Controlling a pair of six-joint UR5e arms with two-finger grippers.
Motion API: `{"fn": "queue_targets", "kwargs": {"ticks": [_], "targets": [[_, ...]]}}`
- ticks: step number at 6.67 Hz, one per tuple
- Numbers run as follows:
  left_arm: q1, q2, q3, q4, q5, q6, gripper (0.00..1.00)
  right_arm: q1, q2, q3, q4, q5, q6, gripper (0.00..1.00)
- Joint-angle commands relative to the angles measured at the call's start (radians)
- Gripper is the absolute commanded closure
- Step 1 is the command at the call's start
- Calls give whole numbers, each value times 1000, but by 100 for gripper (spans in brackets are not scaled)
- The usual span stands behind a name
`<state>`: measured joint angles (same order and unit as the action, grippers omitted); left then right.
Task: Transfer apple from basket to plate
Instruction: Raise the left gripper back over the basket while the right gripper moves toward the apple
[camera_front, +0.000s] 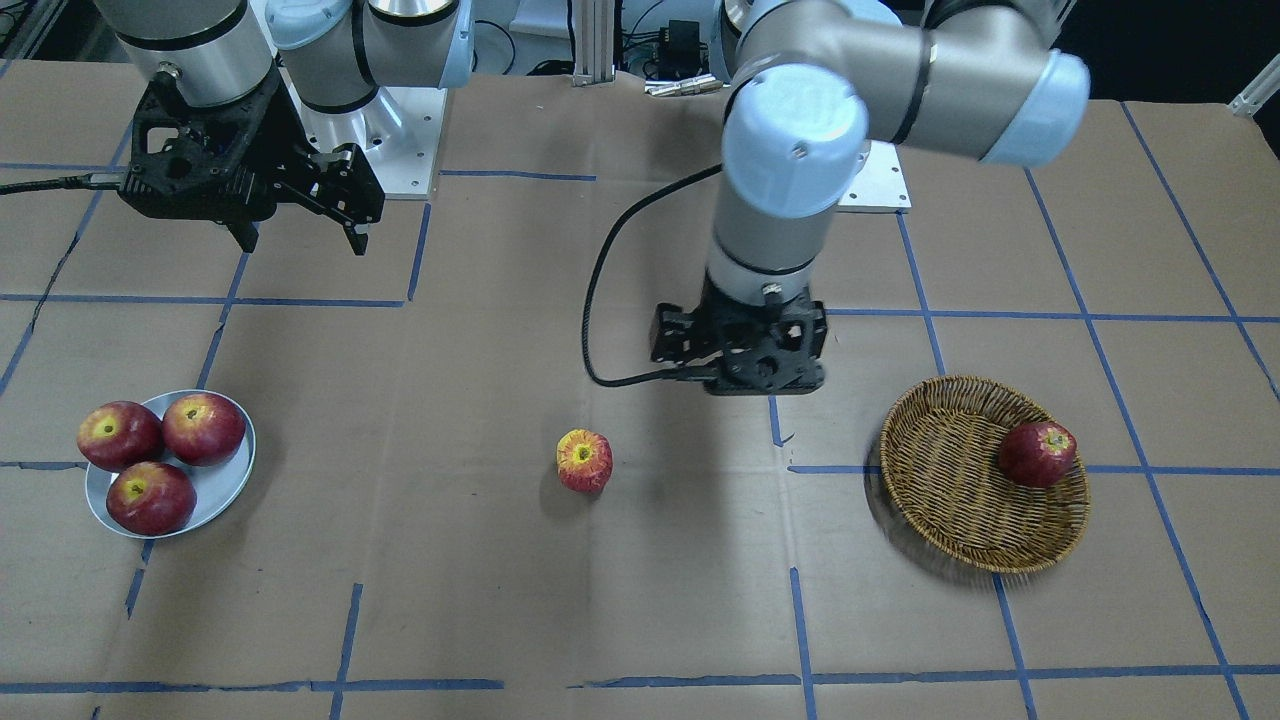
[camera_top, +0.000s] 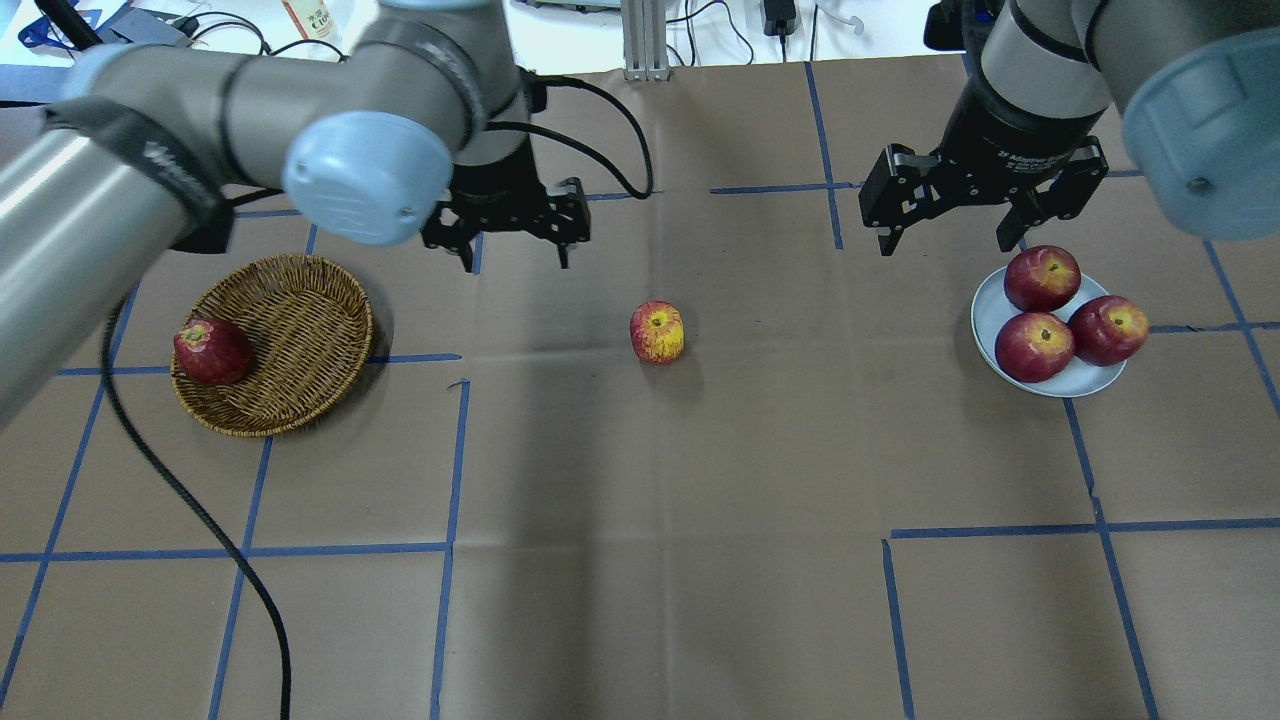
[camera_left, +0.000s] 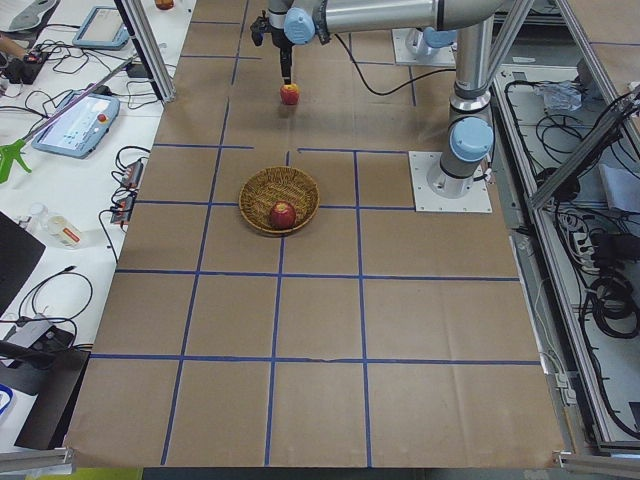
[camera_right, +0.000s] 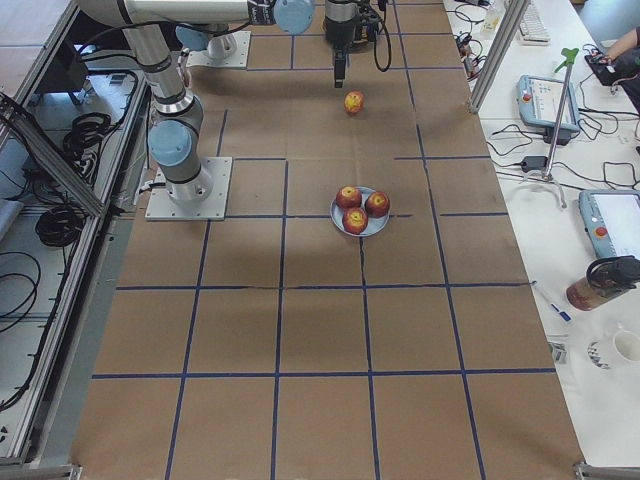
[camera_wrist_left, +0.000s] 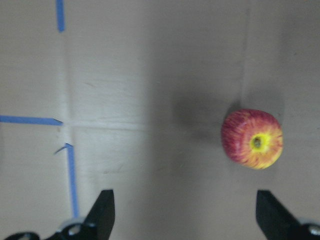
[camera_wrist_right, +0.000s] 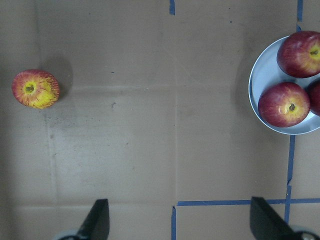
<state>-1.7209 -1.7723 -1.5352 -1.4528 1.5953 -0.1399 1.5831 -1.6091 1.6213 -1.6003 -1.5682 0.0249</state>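
Note:
The apple (camera_front: 584, 460) with the yellow-orange streaked top sits upright on the bare table between basket and plate; it also shows in the overhead view (camera_top: 657, 332) and both wrist views (camera_wrist_left: 252, 139) (camera_wrist_right: 35, 88). The wicker basket (camera_top: 290, 330) holds one darker red apple (camera_top: 212, 351) at its rim. The pale blue plate (camera_top: 990, 310) holds three deep red apples. My left gripper (camera_top: 515, 262) is open and empty, above the table between basket and apple. My right gripper (camera_top: 944, 245) is open and empty, just behind the plate's inner side.
Brown paper with blue tape lines covers the table. The left arm's black cable (camera_top: 190, 500) hangs in the air. Arm base plates (camera_front: 400, 140) stand at the robot's edge. Operator desks with devices (camera_right: 545, 100) flank the table.

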Motion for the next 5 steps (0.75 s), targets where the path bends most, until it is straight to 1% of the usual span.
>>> {"fn": "queue_targets", "kwargs": {"ticks": [1,2,3,4,5], "targets": [[133,208,-17,-198,0,190,1,2,5,0,-3,8,15,0],[130,265,-19,-233,0,192,1,15,17,-1,-9,20,19,0],[130,281,-35,-233,-3,194,1,65,53,-14,-23,17,82,0],[129,281,-67,-227,-3,194,1,124,102,-56,-35,17,134,0],[129,286,-88,-216,-11,192,1,180,174,-92,-67,16,217,0]]}}
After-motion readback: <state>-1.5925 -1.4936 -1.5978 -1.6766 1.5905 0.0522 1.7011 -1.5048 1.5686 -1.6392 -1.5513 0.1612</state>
